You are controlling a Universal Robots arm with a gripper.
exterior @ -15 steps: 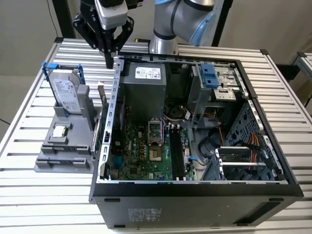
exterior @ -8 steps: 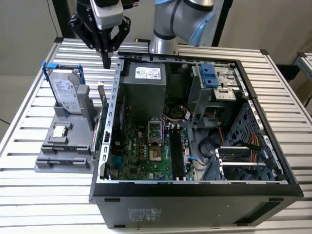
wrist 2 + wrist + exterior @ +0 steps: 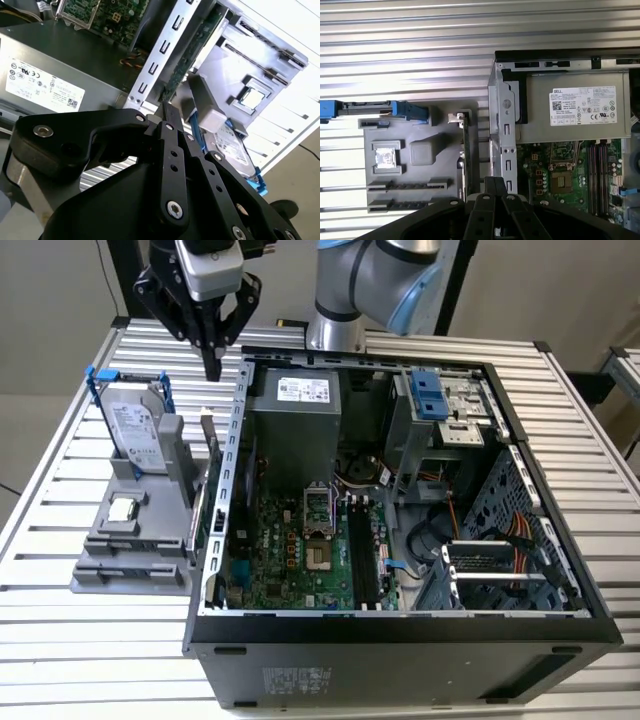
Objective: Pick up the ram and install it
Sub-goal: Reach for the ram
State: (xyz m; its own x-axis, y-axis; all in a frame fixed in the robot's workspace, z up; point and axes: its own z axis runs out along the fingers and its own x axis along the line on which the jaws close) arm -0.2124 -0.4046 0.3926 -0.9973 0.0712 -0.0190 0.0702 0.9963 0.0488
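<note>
On the tabletop (image 3: 60, 640), toward the exterior view's left of the claw (image 3: 213, 368) and lower, a gray holder (image 3: 130, 560) carries the upright hard drive (image 3: 132, 425) with blue rails. The small processor chip (image 3: 122, 508) lies flat in front of the drive.

The claw hangs in the air with its fingertips drawn narrow and nothing between them, as both wrist views show (image 3: 167, 112) (image 3: 495, 182). Just beneath it, and apart from it, the ram (image 3: 210, 465) stands on edge in the holder's slot nearest the computer; it also shows in both wrist views (image 3: 192, 55) (image 3: 465, 155).

Just beside the ram, on the exterior view's right of the claw, rises the open case's metal side wall (image 3: 232, 460), between the ram and the inside. Past that wall sit the power supply (image 3: 292, 415), the green motherboard (image 3: 300, 560) and its long black slots (image 3: 362, 550).
</note>
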